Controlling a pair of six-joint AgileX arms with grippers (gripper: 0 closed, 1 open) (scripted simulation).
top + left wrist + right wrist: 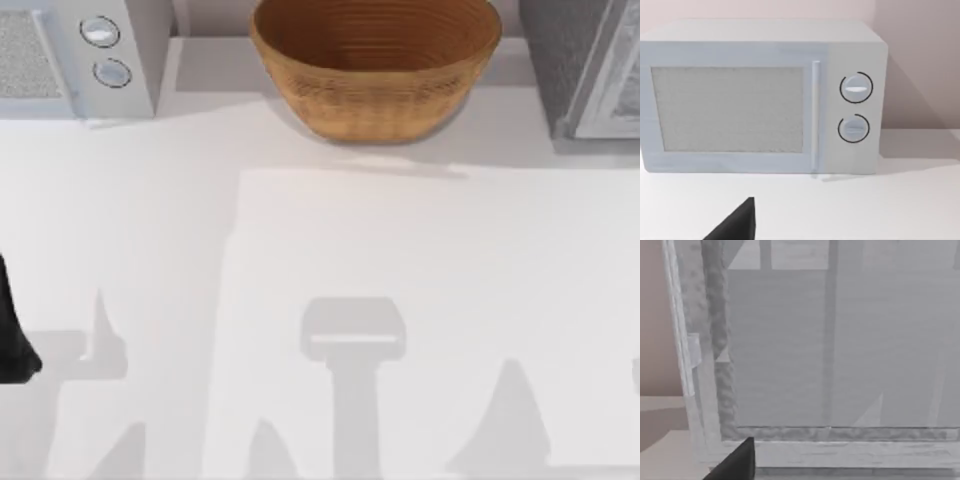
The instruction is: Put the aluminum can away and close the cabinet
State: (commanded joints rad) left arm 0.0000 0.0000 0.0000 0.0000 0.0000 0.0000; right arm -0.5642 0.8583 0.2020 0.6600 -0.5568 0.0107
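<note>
Standing at the table's far right corner, the grey cabinet [585, 70] faces the right gripper [735, 462] close up. A woven basket [375, 65] sits mid-back, a white microwave [760, 97] far left before the left gripper [737, 225]. Finger spacing: cannot tell.

Basket [375, 70] btwn microwave [70, 55] left, cabinet [590, 65] right.
</note>
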